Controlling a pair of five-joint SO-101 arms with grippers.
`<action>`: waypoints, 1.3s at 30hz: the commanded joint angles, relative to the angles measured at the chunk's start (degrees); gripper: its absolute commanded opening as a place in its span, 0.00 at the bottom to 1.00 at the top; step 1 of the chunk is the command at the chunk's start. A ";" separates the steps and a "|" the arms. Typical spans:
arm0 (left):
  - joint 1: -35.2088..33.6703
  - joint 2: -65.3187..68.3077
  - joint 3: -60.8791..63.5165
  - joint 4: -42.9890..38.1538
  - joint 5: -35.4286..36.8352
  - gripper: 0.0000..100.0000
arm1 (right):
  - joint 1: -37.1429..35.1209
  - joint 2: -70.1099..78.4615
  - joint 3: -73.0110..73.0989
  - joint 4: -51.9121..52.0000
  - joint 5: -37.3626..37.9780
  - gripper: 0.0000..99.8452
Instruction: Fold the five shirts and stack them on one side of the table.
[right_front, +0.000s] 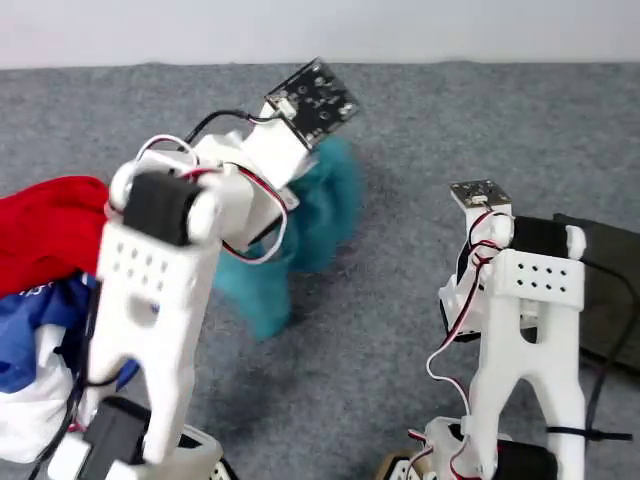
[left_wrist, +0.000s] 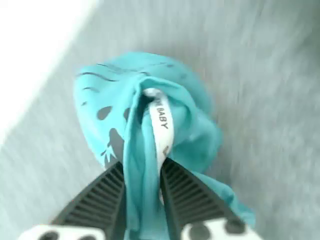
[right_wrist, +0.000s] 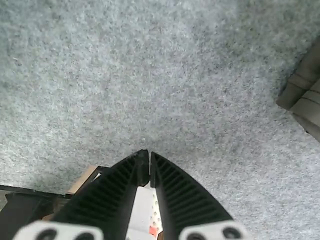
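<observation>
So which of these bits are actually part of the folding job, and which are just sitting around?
Part of the job:
teal shirt, clamped in the left pincer
red shirt, blue shirt and white shirt, heaped together
dark garment, lying flat
right pincer, shut, holding nothing

Just there:
grey table cover
white wall behind

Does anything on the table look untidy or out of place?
Yes. The teal fabric shirt is bunched up in the left hand, and a heap of red, blue and white fabric shirts lies crumpled nearby.
</observation>
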 joint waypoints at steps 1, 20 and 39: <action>4.66 -4.57 -7.43 1.14 0.35 0.01 | -0.13 -1.89 -0.70 1.98 0.53 0.01; -22.51 -5.27 44.79 -6.51 -7.21 0.18 | -0.31 -1.80 -0.70 1.80 0.88 0.01; -55.38 -5.45 37.58 -11.96 -7.38 0.20 | -18.42 -0.48 -8.18 -11.82 0.53 0.01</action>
